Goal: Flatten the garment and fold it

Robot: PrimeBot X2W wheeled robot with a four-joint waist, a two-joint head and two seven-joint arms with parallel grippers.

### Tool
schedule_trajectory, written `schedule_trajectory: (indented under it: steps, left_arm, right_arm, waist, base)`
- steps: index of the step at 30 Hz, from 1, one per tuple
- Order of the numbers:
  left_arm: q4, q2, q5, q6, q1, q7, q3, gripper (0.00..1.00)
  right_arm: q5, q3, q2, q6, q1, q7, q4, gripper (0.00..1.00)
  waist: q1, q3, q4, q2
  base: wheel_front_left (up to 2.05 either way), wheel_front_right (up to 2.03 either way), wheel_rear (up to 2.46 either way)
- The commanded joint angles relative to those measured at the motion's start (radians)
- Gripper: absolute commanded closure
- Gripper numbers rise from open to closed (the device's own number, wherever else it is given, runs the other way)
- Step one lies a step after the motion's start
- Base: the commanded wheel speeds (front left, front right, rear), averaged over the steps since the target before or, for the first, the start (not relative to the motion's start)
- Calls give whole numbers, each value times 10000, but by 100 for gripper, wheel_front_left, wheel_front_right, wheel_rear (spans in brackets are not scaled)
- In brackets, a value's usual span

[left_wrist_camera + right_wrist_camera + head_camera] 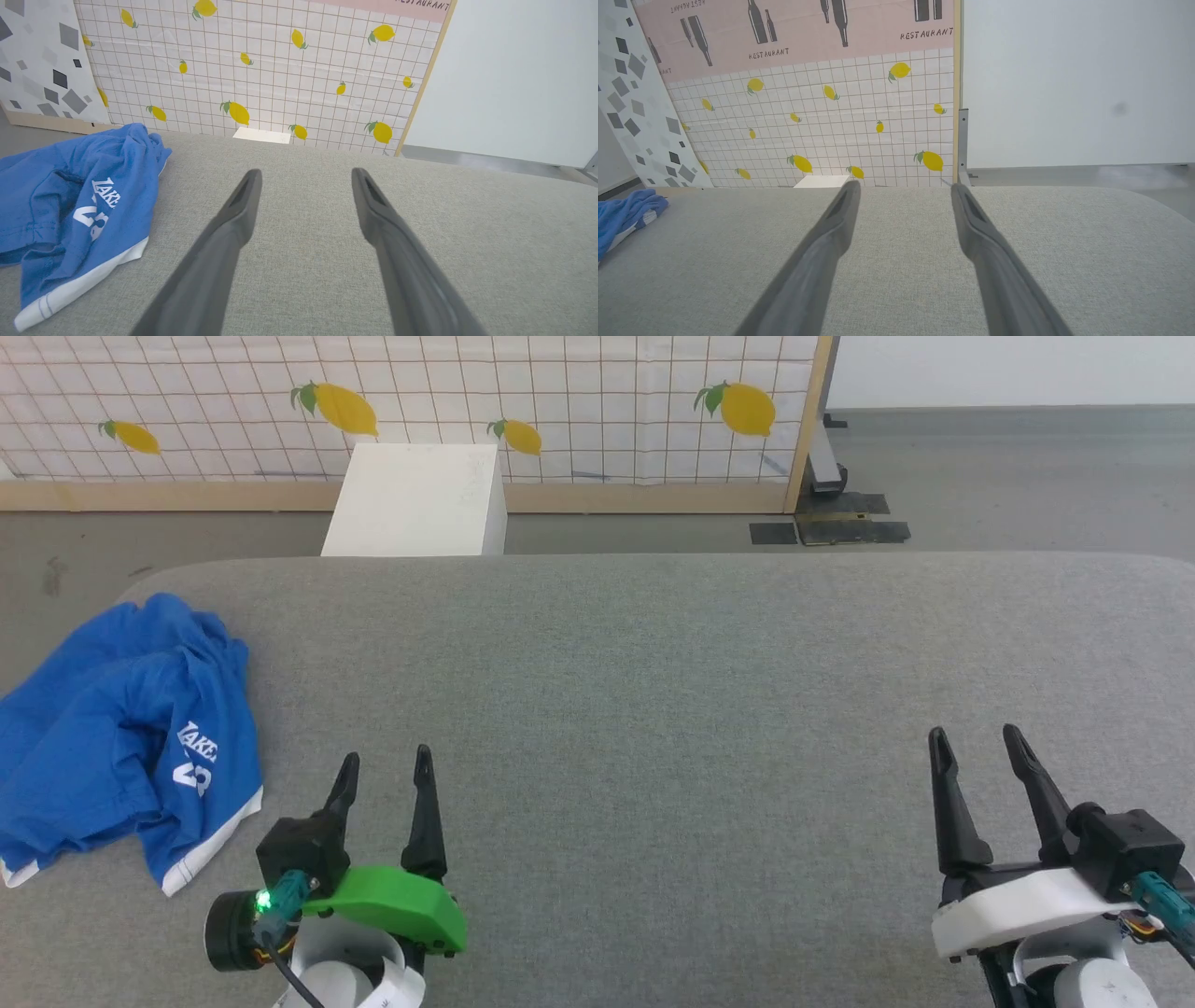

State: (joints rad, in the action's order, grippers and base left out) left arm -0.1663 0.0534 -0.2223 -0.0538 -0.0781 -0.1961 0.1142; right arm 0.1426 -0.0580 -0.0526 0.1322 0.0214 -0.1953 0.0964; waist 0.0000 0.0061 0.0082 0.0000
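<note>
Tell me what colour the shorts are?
Bright blue shorts with white hem trim and lettering, clearest in the left wrist view.

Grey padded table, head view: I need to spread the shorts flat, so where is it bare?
The table is bare from the white hem of the garment rightward to its right end, including the stretch between the left gripper and the right gripper. Only the left end is crowded, where the crumpled garment lies.

Grey fabric surface (pixel 653 709), crumpled blue garment (pixel 121 737) lying on it — far left
</note>
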Motion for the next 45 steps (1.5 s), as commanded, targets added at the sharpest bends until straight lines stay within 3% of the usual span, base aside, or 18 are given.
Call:
schedule_trajectory:
  steps: [1, 28, 34, 45]
  left_arm:
    - [-71, -25, -112, -58, -182, -110, 51, 0]
    - [-609, -32, -556, -297, -406, -657, 427, 0]
    - [-683, -32, -561, -280, -560, -657, 611, 0]
    - [-676, 11, -416, -398, -356, -657, 276, 0]
  right_arm:
    - [130, -33, 18, -12, 194, -114, 48, 0]
    - [368, -272, 24, -15, 297, -665, 287, 0]
    - [112, -391, 24, -15, 133, -665, 207, 0]
    - [-92, -101, 24, -15, 134, -665, 177, 0]
  waist:
    - [0, 4, -2, 0]
    - [0, 12, 125, 0]
    - [0, 0, 1051, 0]
    - [0, 14, 3975, 0]
  base:
    - [0, 0, 0]
    - [0, 0, 0]
    - [0, 0, 0]
    - [0, 0, 0]
